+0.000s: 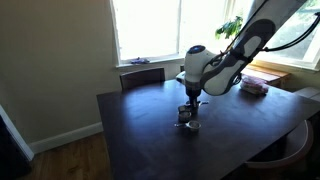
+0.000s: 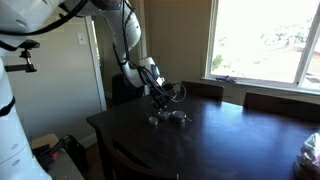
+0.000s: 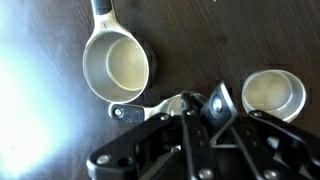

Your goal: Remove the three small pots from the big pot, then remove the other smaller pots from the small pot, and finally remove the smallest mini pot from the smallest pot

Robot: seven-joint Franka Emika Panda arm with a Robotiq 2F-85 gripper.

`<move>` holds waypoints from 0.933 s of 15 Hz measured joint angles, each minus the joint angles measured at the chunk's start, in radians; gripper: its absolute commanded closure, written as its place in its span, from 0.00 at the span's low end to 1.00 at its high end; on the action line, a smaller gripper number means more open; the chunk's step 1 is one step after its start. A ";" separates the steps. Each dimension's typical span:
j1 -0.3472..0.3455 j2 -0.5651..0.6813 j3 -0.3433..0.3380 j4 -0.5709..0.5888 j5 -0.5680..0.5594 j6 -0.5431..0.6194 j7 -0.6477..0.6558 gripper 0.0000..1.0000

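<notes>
We see the pincer (image 3: pixel 200 110) low over the table (image 3: pixel 40 130), its fingers drawn narrow at a thin handle (image 3: pixel 145 108); we cannot tell whether it grips it. The big pot (image 3: pixel 116 65) stands just beside the pincer, and a small pot (image 3: pixel 272 93) stands on its other side.

A dark wooden table (image 1: pixel 140 140) stands by bright windows (image 1: pixel 150 25), floor (image 1: pixel 72 160) seemingly hardwood.

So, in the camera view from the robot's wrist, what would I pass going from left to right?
First the bigger silver pot → the tips of the gripper → the smaller silver pot. The thin handle just below the first pot overlaps it, so it is left out.
</notes>
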 measured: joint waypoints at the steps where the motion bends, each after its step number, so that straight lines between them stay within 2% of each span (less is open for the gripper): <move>1: 0.000 -0.019 0.000 -0.022 -0.005 0.009 0.001 0.93; 8: -0.002 -0.198 -0.019 -0.205 -0.031 0.015 0.034 0.93; 14: 0.001 -0.247 -0.078 -0.259 -0.124 0.010 0.209 0.93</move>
